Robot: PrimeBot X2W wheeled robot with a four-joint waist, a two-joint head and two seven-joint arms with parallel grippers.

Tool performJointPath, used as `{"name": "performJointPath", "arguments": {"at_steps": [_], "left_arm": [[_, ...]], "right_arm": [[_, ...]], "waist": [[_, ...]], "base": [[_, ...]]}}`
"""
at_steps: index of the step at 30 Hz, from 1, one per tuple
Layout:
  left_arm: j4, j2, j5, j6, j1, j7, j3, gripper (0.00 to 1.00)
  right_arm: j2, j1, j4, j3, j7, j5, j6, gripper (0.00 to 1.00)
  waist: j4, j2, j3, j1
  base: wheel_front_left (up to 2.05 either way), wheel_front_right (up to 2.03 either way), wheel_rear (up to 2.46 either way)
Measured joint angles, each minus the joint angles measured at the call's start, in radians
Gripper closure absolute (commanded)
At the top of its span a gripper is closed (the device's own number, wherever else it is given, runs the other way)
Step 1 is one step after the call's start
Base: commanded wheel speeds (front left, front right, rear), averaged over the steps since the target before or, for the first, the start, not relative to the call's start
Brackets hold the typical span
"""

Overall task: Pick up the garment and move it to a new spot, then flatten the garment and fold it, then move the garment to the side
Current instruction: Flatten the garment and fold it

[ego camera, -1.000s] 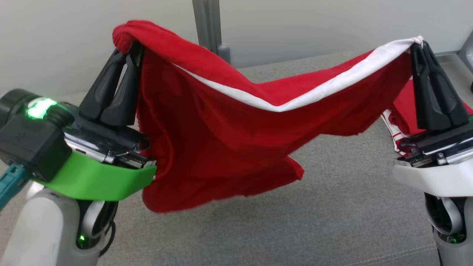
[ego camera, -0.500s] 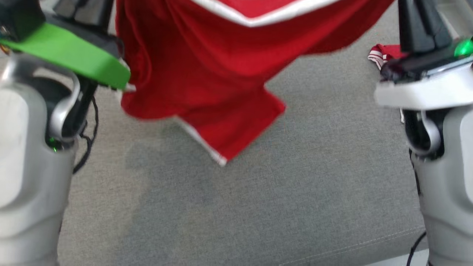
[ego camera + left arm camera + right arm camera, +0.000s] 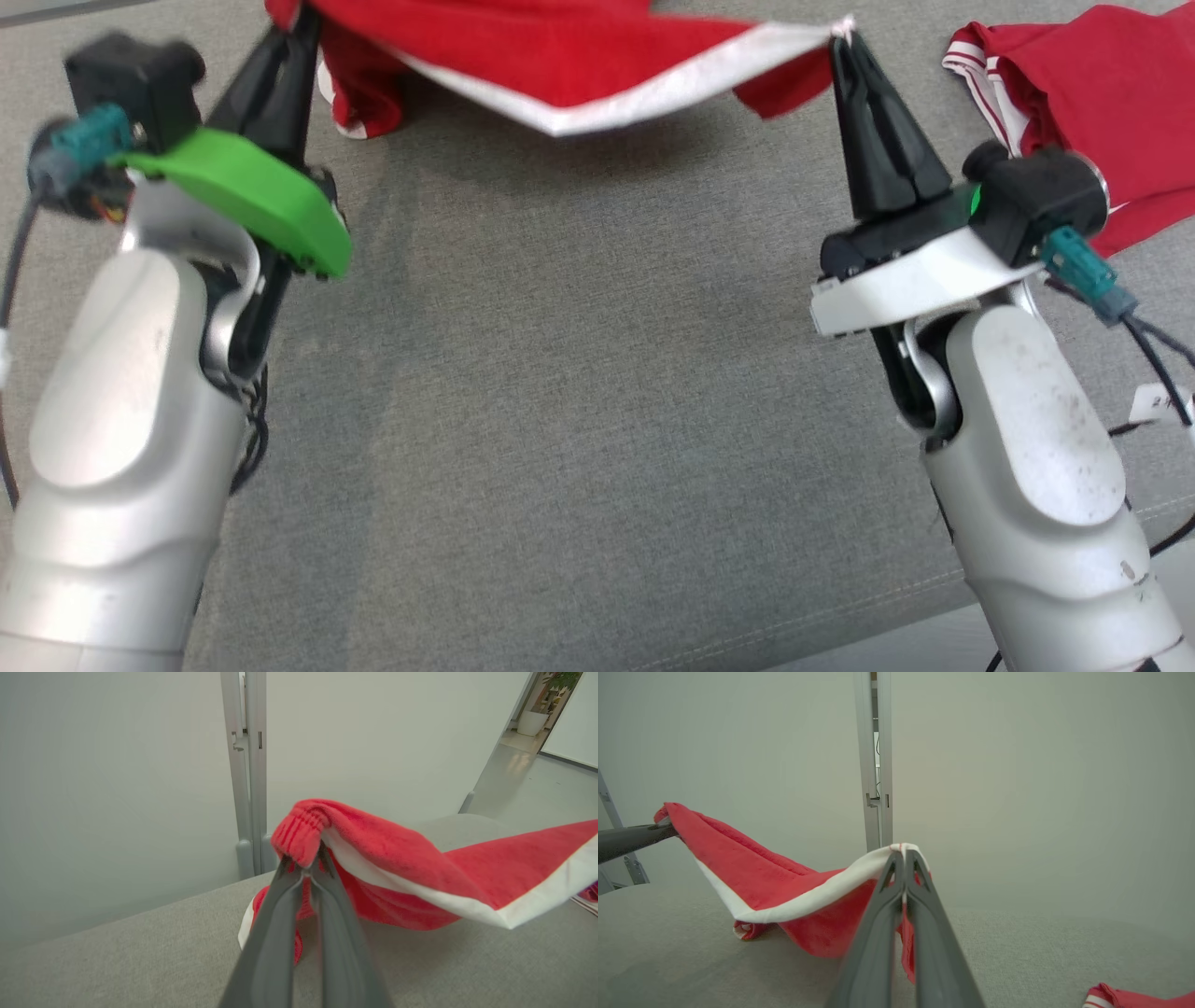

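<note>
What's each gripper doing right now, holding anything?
Left gripper: shut on the red garment, at its ribbed red edge.
Right gripper: shut on the red garment too, at its white-trimmed corner.

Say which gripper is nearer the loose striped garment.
Right. The right gripper is just left of the striped garment, apart; left gripper is far across, at the held garment's other end.

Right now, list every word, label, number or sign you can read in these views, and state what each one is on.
No text can be read.
White tag at the head view's right edge: dark marks, too small and blurred to read.
The red garment held up and the second garment lying at the right: no lettering shows.
</note>
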Motion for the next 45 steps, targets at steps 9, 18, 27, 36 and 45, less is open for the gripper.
{"name": "performJointPath", "arguments": {"at_steps": [9,18,27,36,45], "left_arm": [[-0.086,0.0,-0.12,-0.003,0.332,-0.113,-0.035,1.0],[-0.342,-0.016,-0.16,0.073,0.68,-0.153,-0.053,1.0],[-0.577,-0.015,-0.166,0.155,0.875,-0.073,-0.115,1.0],[-0.477,-0.078,-0.237,0.151,0.851,0.012,-0.163,1.0],[-0.281,-0.174,-0.33,0.136,0.618,0.066,-0.125,1.0]], "right_arm": [[-0.003,0.245,-0.104,-0.08,-0.023,0.009,0.0,1.0],[0.004,0.516,-0.349,-0.148,-0.022,-0.026,0.0,1.0],[0.009,0.682,-0.553,-0.19,0.079,-0.073,0.0,1.0],[-0.01,0.597,-0.376,-0.242,0.095,-0.07,0.0,1.0],[-0.101,0.286,-0.097,-0.205,0.098,-0.051,0.0,1.0]], "waist": [[0.006,0.0,-0.04,0.0],[0.018,0.0,-0.156,-0.0001],[0.042,0.0,-0.249,-0.0001],[0.079,0.0,-0.188,-0.0001],[0.155,0.0,-0.102,-0.0001]], "base": [[0.0,0.0,0.0],[0.0,0.0,0.0],[0.0,0.0,0.0],[0.0,0.0,0.0],[0.0,0.0,0.0]]}}
